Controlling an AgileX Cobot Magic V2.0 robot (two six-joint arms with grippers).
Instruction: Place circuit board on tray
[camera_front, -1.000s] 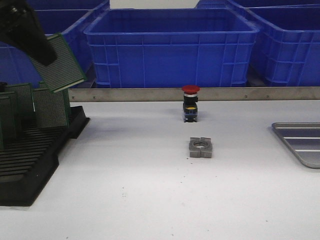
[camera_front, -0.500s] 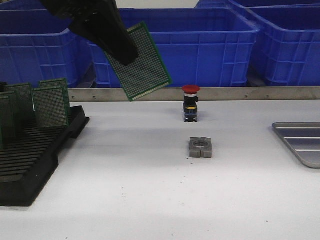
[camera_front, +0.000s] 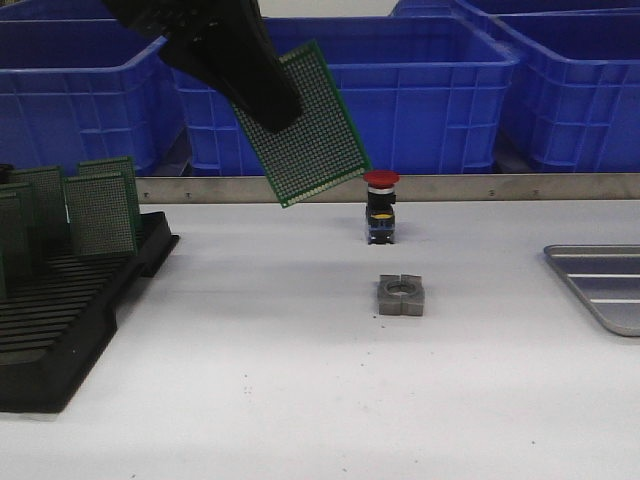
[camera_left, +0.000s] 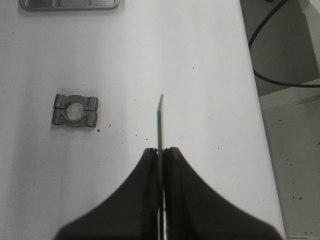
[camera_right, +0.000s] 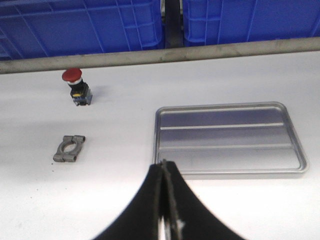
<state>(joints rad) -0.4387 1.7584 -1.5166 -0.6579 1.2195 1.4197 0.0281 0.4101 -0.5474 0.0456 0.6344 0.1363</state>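
— Board (camera_front: 312, 125) first: where is it?
— Pinched between the left gripper's (camera_left: 160, 152) fingers (camera_left: 176, 159), which clamp its upper left corner. It hangs tilted in the air, above the table's (camera_front: 300, 380) back edge, in front of the blue bins (camera_front: 345, 90). From the left wrist it shows edge-on, a thin green line sticking out past the fingertips.
— And the right gripper (camera_right: 163, 167)?
— Jaws pressed together with nothing between them, over the table near the tray's (camera_right: 230, 172) near rim.
— Where's the tray?
— Flat at the table's right edge, well apart from the board.
— Anything else?
— A grey clamp (camera_front: 401, 296) mid-table, and a red-capped button (camera_front: 381, 207) behind it, just right of the board's low corner. A black rack (camera_front: 60, 320) at the left edge holds more boards (camera_front: 100, 212) upright.
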